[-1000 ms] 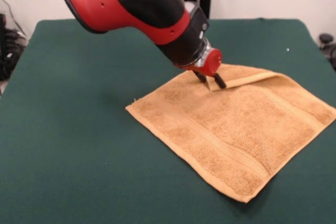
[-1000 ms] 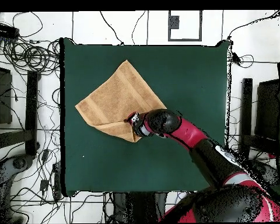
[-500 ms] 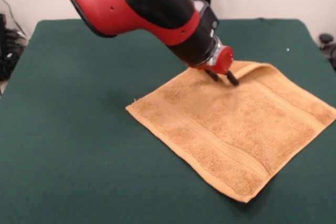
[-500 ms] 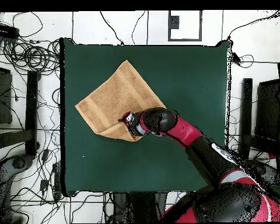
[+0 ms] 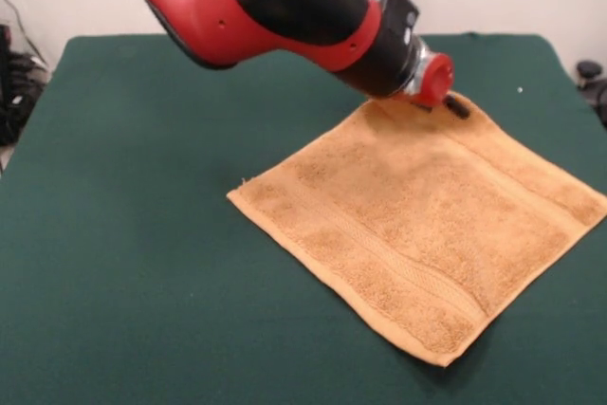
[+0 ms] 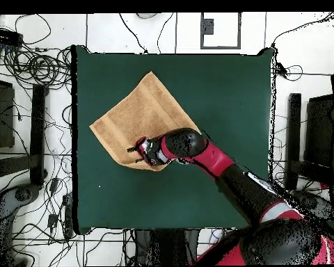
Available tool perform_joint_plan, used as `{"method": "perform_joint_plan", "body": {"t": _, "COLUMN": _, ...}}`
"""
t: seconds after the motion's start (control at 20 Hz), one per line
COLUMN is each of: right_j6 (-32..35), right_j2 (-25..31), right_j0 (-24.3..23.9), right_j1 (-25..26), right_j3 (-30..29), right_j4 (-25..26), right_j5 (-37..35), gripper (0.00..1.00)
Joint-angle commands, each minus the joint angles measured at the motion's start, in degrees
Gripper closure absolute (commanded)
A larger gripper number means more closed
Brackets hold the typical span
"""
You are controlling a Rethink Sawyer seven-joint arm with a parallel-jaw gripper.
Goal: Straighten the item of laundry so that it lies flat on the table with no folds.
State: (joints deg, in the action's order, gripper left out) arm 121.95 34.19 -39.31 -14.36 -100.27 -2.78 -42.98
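Now the gripper [image 5: 453,104] hovers above the towel's far corner, the corner nearest the robot, with the red and black arm [image 5: 285,7] slanting down to it from above. Only one dark fingertip shows past the red wrist in the front view, but the overhead view shows dark fingers at the gripper [image 6: 138,148], and the jaws are parted, not closed or pinching any cloth.

A second ago the fingers stood at a flap of this corner that was doubled back over the cloth. Half a second ago the flap was smaller, and now it is gone: the gripper has travelled outward toward the corner, and the cloth has opened out with it.

Directly below and spreading away from the jaws, the towel [image 5: 427,225] lies as an open diamond, its woven band running unbroken toward the corner farthest from the gripper. No fold shows in either view, though the bit of corner under the wrist is hidden. The table [image 5: 123,234] is bare green on every side of the towel.

By my reading the task is nearly done; what remains is probably to lift away without dragging the corner back.
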Motion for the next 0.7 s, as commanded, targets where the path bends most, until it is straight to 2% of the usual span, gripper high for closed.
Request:
{"method": "perform_joint_plan", "body": {"t": 0.05, "right_j6": 2.5, "right_j2": 8.6, "right_j0": -0.8, "right_j1": -1.0, "right_j3": -6.8, "right_j4": -7.1, "right_j5": -9.4, "gripper": 0.00}}
{"method": "perform_joint_plan", "body": {"t": 0.25, "right_j6": 3.3, "right_j2": 9.2, "right_j0": -1.0, "right_j1": -1.8, "right_j3": -8.7, "right_j4": -8.3, "right_j5": -9.7, "gripper": 0.00}}
{"method": "perform_joint_plan", "body": {"t": 0.35, "right_j6": 1.5, "right_j2": 5.6, "right_j0": 1.5, "right_j1": -4.2, "right_j3": -6.2, "right_j4": -2.6, "right_j5": -3.5, "gripper": 0.00}}
{"method": "perform_joint_plan", "body": {"t": 0.4, "right_j6": 0.6, "right_j2": 2.1, "right_j0": 3.9, "right_j1": -6.6, "right_j3": -3.5, "right_j4": 2.7, "right_j5": 1.8, "gripper": 0.00}}
{"method": "perform_joint_plan", "body": {"t": 0.55, "right_j6": 0.5, "right_j2": -3.9, "right_j0": 8.4, "right_j1": -11.8, "right_j3": 0.8, "right_j4": 13.2, "right_j5": 10.0, "gripper": 0.00}}
{"method": "perform_joint_plan", "body": {"t": 0.7, "right_j6": 2.8, "right_j2": -9.1, "right_j0": 12.4, "right_j1": -19.3, "right_j3": 1.2, "right_j4": 23.3, "right_j5": 17.7, "gripper": 0.00}}
